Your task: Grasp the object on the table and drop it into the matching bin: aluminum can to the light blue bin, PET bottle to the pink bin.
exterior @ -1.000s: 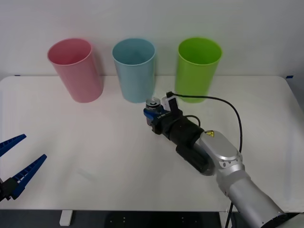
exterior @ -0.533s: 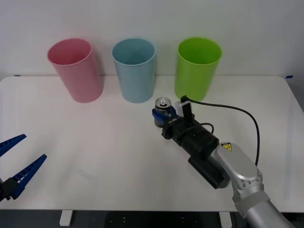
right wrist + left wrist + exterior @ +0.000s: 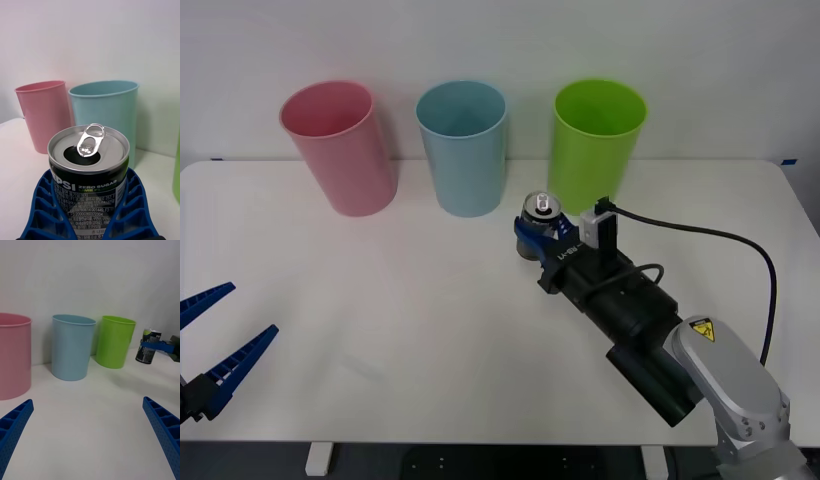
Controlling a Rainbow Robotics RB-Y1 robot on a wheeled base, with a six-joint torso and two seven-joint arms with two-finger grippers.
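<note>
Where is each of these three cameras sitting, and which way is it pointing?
Front view: above the arms, looking down at the table; both arms show.
Right wrist view: on the right arm, facing the light blue bin; right hand clamps the aluminum can.
Left wrist view: low on the left arm, facing the bins; left hand open.
All share the blue bin.

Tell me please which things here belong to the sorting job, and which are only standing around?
Belong to the job:
aluminum can, held in the right gripper
light blue bin, where the can goes
pink bin, for PET bottles
table

Only standing around:
lime green bin
left gripper, open, waiting at the table's near edge
</note>
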